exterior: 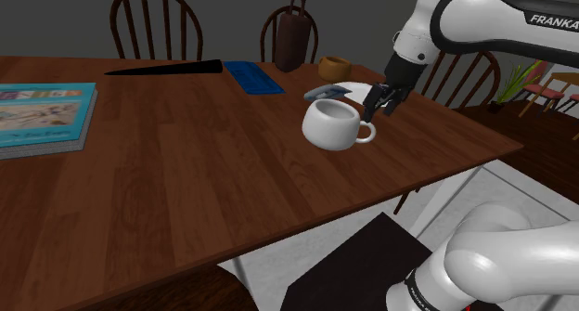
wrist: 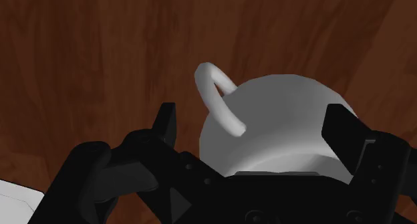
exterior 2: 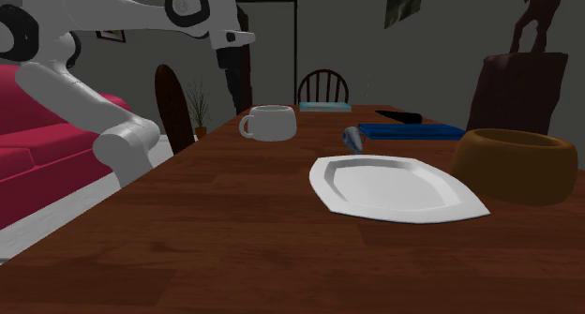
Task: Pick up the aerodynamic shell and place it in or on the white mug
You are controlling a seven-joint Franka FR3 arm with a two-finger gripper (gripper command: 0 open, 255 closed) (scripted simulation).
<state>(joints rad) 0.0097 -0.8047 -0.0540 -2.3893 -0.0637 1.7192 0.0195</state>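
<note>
On the brown table (exterior: 186, 179), the small grey shell (exterior: 325, 93) lies just behind the mug (exterior: 332, 125), near the white plate (exterior: 357, 86). Nothing holds the shell. The mug stands upright with its mouth up, so it seems ready to receive the shell. Just right of the mug's handle, in the shoulder view, hangs the gripper (exterior: 383, 102). Its fingers (wrist: 166, 122) stand apart and empty, and they do not touch the mug below them. The gripper probably has to go to the shell first, because the grasp is not yet made.
</note>
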